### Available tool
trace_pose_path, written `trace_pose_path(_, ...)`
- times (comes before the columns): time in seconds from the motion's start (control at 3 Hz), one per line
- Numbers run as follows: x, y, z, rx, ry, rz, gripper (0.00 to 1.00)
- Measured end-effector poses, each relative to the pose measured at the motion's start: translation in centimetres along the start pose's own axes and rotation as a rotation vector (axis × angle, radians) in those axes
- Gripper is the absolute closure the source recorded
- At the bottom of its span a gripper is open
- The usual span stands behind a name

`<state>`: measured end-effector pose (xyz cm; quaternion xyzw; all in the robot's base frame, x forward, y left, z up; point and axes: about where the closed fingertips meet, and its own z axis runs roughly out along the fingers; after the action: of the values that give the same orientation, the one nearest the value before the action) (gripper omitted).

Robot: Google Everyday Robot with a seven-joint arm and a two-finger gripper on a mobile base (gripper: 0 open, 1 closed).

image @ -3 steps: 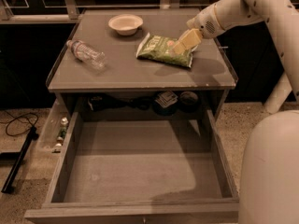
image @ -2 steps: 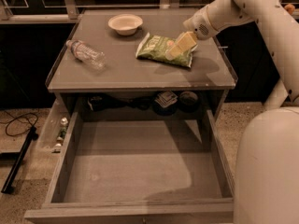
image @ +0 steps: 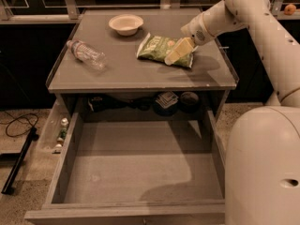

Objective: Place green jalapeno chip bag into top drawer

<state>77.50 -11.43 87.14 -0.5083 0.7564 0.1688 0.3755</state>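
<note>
The green jalapeno chip bag (image: 154, 46) lies flat on the grey cabinet top (image: 140, 75), right of centre. My gripper (image: 174, 55) reaches in from the right on the white arm (image: 220, 18). It is down over the bag's right end and touches or nearly touches it. The top drawer (image: 65, 172) is pulled out wide below the cabinet top, with its flat grey bottom bare.
A clear plastic water bottle (image: 86, 54) lies on the top's left side. A pale bowl (image: 125, 23) stands at the back. Dark items (image: 166, 100) sit on the shelf behind the drawer. A white part of my arm shows right of the drawer. A cable (image: 18, 121) lies on the floor at left.
The gripper has moved slightly down and left, further onto the bag's right end. The bag, bottle and bowl have not moved.
</note>
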Motion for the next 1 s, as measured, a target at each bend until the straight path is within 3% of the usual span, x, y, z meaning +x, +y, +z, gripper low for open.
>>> trace_pose_path(0.67, 0.96, -0.05, 1.62, -0.035, 0.021, 0.01, 0.0)
trace_pose_path(1.0, 0.99, -0.05, 1.66, -0.036, 0.022, 0.01, 0.19)
